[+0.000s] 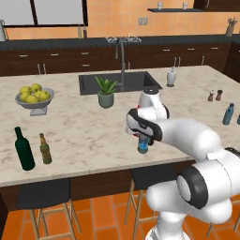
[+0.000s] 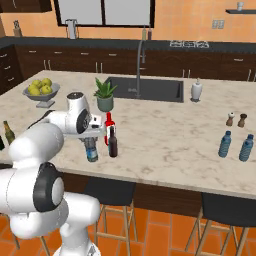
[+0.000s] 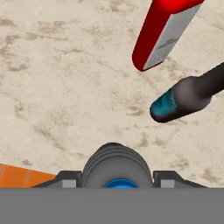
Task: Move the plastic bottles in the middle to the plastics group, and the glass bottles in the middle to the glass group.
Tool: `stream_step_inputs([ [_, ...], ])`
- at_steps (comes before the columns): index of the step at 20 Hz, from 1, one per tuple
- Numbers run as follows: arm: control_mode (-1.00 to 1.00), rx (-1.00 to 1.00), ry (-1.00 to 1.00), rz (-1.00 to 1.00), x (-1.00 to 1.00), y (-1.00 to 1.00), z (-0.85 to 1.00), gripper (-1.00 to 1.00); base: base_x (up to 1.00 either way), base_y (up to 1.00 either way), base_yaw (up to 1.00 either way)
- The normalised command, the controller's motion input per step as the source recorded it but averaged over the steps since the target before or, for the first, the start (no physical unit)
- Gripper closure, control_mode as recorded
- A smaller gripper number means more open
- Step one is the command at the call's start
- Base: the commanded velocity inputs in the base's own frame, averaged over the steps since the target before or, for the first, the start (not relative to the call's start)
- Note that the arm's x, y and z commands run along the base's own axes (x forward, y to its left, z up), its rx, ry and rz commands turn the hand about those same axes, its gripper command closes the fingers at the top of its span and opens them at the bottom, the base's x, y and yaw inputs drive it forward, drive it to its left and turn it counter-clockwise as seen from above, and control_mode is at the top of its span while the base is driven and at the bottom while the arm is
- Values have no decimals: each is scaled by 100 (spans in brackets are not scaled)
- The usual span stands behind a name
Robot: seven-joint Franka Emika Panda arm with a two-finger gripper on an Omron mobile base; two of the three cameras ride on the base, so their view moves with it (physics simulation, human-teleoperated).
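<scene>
The fingers point(image 3: 116, 181) pinched the water bottle point(image 2: 91, 150) just beside the brown bottle point(image 2: 113, 142) and red bottle point(image 2: 108, 125) on the counter point(image 2: 165, 135); a careless sideways swing would likely topple either neighbour

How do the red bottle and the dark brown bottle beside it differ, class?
The red bottle is bright red with a white label; the dark brown bottle is near-black with a blue label. In the right base view the red one rises higher than the brown one and stands farther from the counter edge. Both stand upright on the marble counter.
</scene>
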Motion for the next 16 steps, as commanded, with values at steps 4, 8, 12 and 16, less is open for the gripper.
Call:
stream_step_inputs([
  [4,-100,2,0,-2,-65,-60,14,100,0,0,0],
  [8,-100,0,16,-18,-18,-74,12,100,0,0,0],
  [12,-100,-9,11,-10,-2,-92,4,100,0,0,0],
  [16,-100,-3,3,-1,0,-94,17,100,0,0,0],
])
